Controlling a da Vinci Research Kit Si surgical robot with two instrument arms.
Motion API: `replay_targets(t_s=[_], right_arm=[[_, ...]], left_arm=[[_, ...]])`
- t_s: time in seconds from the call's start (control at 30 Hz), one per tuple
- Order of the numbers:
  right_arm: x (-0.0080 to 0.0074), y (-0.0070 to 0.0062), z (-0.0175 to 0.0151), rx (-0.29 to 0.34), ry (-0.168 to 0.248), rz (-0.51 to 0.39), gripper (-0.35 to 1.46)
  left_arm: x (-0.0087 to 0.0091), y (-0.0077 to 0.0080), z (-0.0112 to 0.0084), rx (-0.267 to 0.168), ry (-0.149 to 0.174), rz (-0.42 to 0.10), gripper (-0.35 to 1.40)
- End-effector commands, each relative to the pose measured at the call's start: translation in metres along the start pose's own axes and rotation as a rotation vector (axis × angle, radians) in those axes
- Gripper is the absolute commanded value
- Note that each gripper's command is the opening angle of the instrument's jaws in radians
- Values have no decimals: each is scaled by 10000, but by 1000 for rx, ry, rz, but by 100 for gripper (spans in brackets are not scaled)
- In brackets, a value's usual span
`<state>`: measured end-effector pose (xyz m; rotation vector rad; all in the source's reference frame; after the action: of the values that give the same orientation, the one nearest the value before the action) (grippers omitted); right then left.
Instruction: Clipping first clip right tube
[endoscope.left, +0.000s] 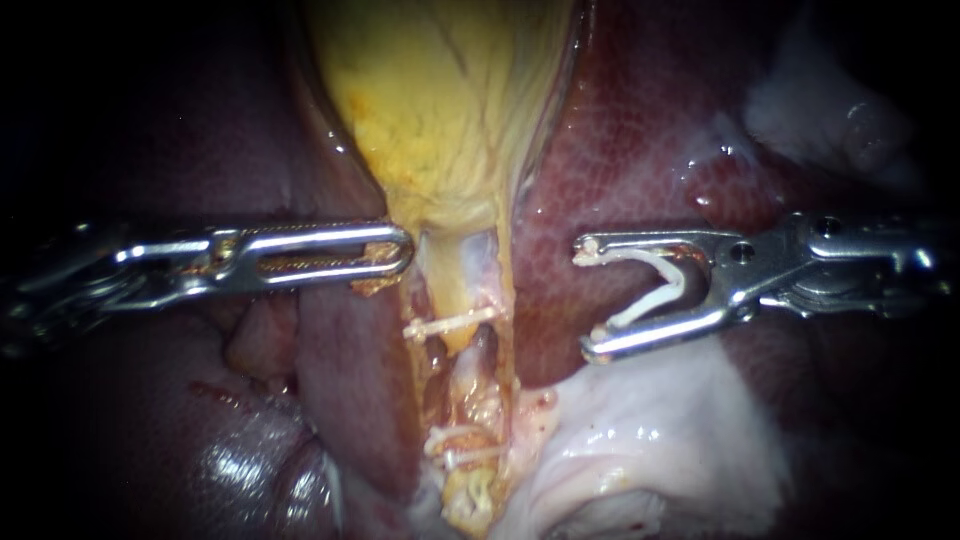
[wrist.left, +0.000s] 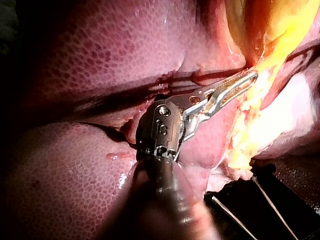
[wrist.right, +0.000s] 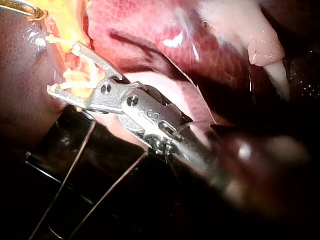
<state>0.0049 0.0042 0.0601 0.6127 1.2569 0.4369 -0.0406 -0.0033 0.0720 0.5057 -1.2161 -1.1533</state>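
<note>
The yellow gallbladder (endoscope.left: 440, 100) narrows downward into a pale stalk of tubes (endoscope.left: 465, 290); I cannot tell which tube is the right one. A white clip (endoscope.left: 450, 325) crosses the stalk, and two more clips (endoscope.left: 462, 448) sit lower down. My left instrument (endoscope.left: 392, 250) comes in from the left with its jaws shut on yellow tissue at the gallbladder's neck (wrist.left: 255, 70). My right instrument (endoscope.left: 588, 300) stands to the right of the stalk, apart from it, over the liver. Its wide-spread jaws hold an open white clip (endoscope.left: 655, 290), which also shows between them in the right wrist view (wrist.right: 82, 80).
Dark red liver (endoscope.left: 640, 130) lies on both sides of the stalk. Pale glistening tissue (endoscope.left: 650, 440) sits below my right instrument. A black holder with thin wires (wrist.right: 75, 150) lies under the tissue's edge and shows in both wrist views (wrist.left: 250, 200).
</note>
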Motion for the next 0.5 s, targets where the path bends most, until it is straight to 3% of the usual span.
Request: replay_targets(t_s=[0.03,0.2,0.3,0.37,0.5], right_arm=[[0,0,0,0,0,0,60],[-8,-1,6,6,-1,-5,60],[-20,0,16,20,-3,-13,60],[-31,2,24,28,-7,-14,60],[-67,10,49,26,-57,20,60]], left_arm=[[-4,-1,-4,2,1,-1,-35],[-33,0,-31,-3,7,-17,-35],[-46,1,-49,-8,-9,-32,-35],[-51,2,-57,-11,-16,-35,-35],[-57,3,-71,-13,-25,-33,-35]])
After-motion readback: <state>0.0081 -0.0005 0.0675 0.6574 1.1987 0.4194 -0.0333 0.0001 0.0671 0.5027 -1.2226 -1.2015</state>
